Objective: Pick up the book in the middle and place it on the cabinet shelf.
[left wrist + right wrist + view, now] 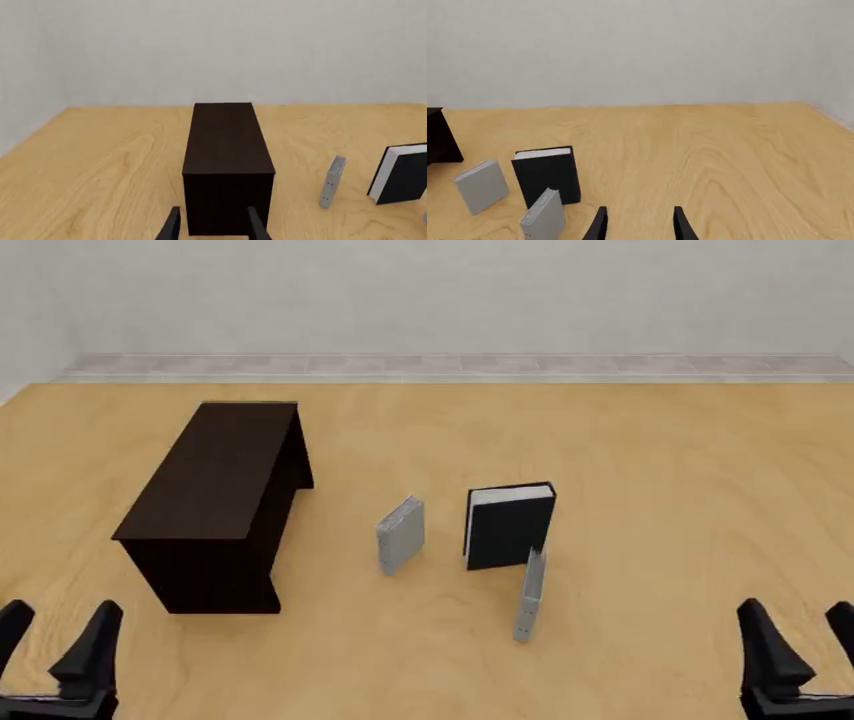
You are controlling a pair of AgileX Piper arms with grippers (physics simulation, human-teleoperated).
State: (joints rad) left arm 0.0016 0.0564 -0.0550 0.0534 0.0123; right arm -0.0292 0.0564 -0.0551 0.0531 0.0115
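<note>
The book (509,528) stands upright on the surface (667,490), white page edges at the top, between the light grey book (400,535) on its left and the thin grey-blue book (530,596) just in front of it to the right. The thin book overlaps the black book's lower right corner in the front view; contact cannot be confirmed. The cabinet shelf (220,495) lies well apart to the left, its flat top bare.

The left hand (56,650) hangs at the near left edge, fingers spread and empty, pointing at the cabinet's near end. The right hand (801,645) hangs at the near right edge, likewise spread and empty.

Judgement: no grasp is begun. The upright pose exposes both covers for a pinch from above. The right hand appears the better placed, but the thin book crowds the approach and may be knocked over.
</note>
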